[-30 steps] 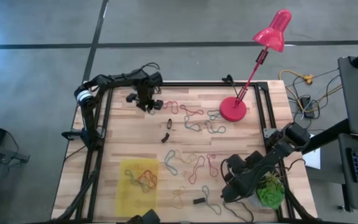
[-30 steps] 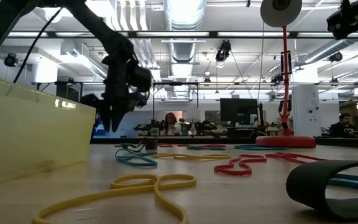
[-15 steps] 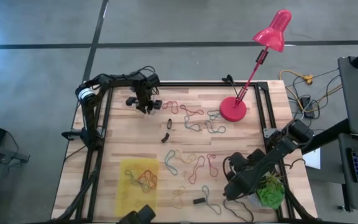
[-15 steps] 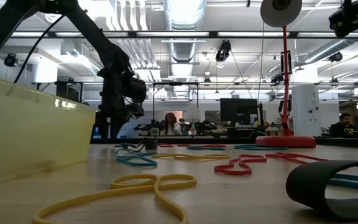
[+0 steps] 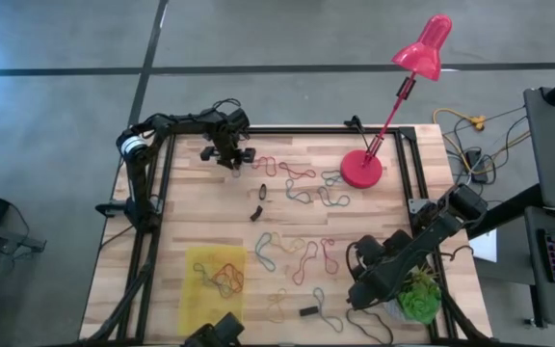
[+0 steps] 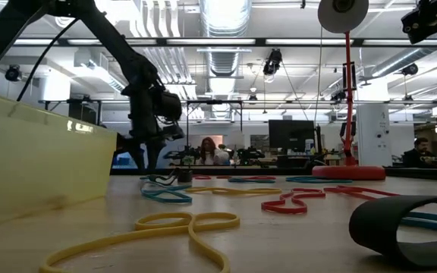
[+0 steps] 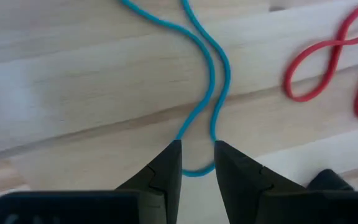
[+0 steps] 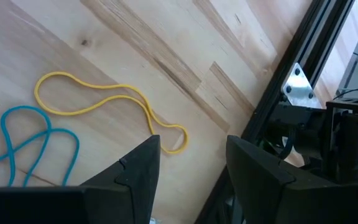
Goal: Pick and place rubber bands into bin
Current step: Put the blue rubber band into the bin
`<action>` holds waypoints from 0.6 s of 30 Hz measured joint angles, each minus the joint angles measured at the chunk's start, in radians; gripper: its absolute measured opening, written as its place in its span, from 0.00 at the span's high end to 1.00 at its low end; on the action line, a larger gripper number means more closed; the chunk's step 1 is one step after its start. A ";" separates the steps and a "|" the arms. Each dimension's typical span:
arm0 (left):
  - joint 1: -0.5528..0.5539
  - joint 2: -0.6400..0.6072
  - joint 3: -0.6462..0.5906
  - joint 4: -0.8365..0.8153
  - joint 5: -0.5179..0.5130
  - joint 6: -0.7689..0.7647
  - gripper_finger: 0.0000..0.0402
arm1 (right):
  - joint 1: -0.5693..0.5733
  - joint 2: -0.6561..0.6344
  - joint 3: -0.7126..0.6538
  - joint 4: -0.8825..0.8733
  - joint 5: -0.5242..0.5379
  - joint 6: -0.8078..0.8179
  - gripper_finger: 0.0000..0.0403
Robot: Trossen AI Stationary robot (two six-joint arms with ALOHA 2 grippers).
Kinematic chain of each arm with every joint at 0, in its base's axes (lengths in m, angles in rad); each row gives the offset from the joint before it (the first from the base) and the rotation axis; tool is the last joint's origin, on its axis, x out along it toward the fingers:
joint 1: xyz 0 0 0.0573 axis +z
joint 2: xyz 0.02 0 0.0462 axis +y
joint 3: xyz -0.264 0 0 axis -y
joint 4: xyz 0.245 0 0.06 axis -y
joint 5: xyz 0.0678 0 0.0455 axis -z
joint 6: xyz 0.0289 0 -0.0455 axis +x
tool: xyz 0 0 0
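Observation:
Rubber bands (image 5: pixel 297 255) in red, green, yellow and blue lie scattered flat over the wooden table. Several more lie inside the yellow bin (image 5: pixel 194 299), which stands at the near left and fills the left of the low view (image 6: pixel 36 167). My left gripper (image 5: pixel 229 154) is down at the table's far left. Its fingers (image 7: pixel 197 163) are open a narrow way and straddle the looped end of a blue band (image 7: pixel 211 68); a red band (image 7: pixel 319 62) lies beside it. My right gripper (image 8: pixel 191 155) is open, low at the near right, over a yellow band (image 8: pixel 98 102) and a blue one (image 8: pixel 27 134).
A pink desk lamp has its round base (image 5: pixel 361 171) at the far right. A potted green plant (image 5: pixel 419 301) sits at the near right corner. Small dark blocks (image 5: pixel 257 200) lie mid-table and one (image 5: pixel 308 310) near the front. A black loop (image 6: pixel 404 227) lies close to the low camera.
My left gripper has come down toward the table at the far left and has shifted slightly toward the right edge.

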 joint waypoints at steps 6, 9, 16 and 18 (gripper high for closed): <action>0.003 0.008 -0.008 0.030 0.028 -0.005 0.80 | 0.000 0.000 0.000 0.000 0.000 0.005 0.58; 0.009 0.028 -0.012 0.028 0.046 -0.029 0.80 | 0.000 0.000 0.000 0.000 -0.002 0.006 0.58; 0.013 0.042 0.000 0.014 0.055 -0.026 0.80 | 0.000 0.001 0.000 0.000 -0.007 0.031 0.58; 0.014 0.045 0.019 -0.012 0.047 -0.016 0.80 | 0.000 0.001 0.000 0.000 -0.006 0.027 0.58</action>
